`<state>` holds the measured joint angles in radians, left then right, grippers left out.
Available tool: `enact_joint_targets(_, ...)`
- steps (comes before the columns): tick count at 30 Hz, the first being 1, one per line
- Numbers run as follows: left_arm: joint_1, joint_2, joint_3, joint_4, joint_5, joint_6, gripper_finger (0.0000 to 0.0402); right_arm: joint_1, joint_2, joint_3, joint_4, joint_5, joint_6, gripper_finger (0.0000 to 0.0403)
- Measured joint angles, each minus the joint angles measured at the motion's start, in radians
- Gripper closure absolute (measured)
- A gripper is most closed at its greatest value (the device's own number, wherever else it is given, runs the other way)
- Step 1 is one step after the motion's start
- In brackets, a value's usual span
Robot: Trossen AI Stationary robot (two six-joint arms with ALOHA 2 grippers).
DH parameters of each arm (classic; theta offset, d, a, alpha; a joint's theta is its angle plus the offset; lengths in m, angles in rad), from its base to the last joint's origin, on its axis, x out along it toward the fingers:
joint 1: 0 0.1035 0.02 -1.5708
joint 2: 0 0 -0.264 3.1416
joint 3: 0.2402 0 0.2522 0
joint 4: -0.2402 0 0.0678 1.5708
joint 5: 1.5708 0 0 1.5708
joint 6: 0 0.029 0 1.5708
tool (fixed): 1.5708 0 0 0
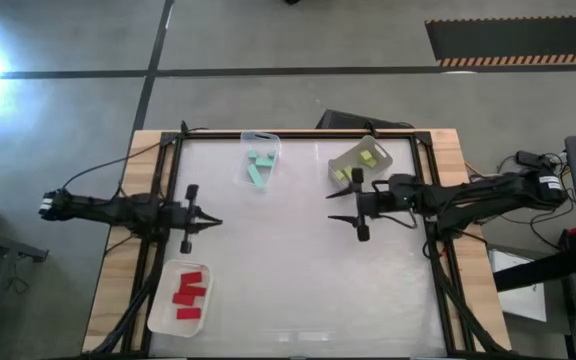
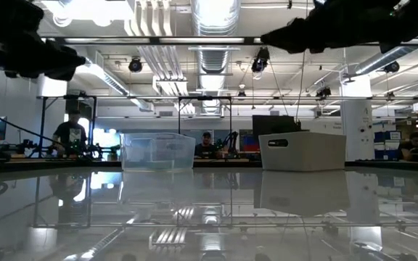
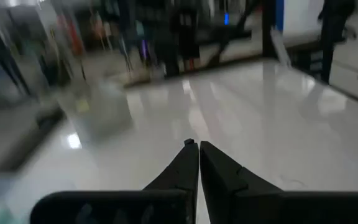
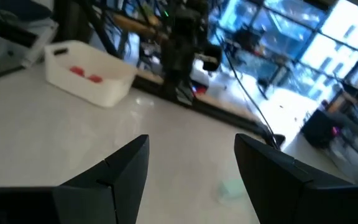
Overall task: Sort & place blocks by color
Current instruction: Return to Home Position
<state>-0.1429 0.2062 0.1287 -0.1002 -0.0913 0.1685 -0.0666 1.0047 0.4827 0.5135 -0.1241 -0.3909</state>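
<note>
Return-home step: with red blocks [image 1: 189, 292] near left, teal blocks [image 1: 260, 167] and yellow-green blocks [image 1: 360, 163] far, all in trays [image 1: 161, 318], I judge my closed left hand [image 1: 211, 222] and open right hand [image 1: 336, 208] need only retract.

The counter [image 1: 298, 290] lies bare through its middle, between the left end effector [image 1: 215, 222] at 9 o'clock and the right end effector [image 1: 336, 208] at 3 o'clock. Obstacles ring it: a clear bin [image 1: 258, 160] at 12, a grey bin [image 1: 360, 162] at 1, a white bin [image 1: 181, 297] at 7.
</note>
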Motion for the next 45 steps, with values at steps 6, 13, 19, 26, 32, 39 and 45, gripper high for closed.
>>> enact_joint_targets(6, 0.0, -0.094, -0.071, 0.083, -0.001, 0.08, 0.0402, -0.001, -0.061, -0.022, 0.017, -0.014, -0.013, 0.0177)
enact_joint_targets(13, 0.0, -0.15, -0.111, 0.11, -0.007, 0.063, 0.0402, 0.0, -0.142, -0.103, 0.025, -0.018, -0.001, 0.0177)
enact_joint_targets(19, 0.0, -0.144, -0.119, 0.143, -0.014, 0.017, 0.0401, 0.0, -0.265, -0.202, 0.096, -0.011, 0.023, 0.0177)
enact_joint_targets(26, 0.0, -0.137, -0.119, 0.172, -0.016, 0.021, 0.0401, 0.0, -0.452, -0.312, 0.167, -0.009, 0.017, 0.0177)
enact_joint_targets(32, 0.0, -0.13, -0.119, 0.178, -0.015, 0.021, 0.0401, 0.001, -0.557, -0.367, 0.178, -0.042, 0.069, 0.0177)
enact_joint_targets(39, 0.0, -0.12, -0.119, 0.178, -0.013, 0.022, 0.0401, 0.001, -0.658, -0.375, 0.18, -0.041, 0.084, 0.0177)
enact_joint_targets(45, 0.0, -0.115, -0.119, 0.178, -0.012, 0.022, 0.0401, 0.001, -0.731, -0.375, 0.151, -0.041, 0.093, 0.0177)
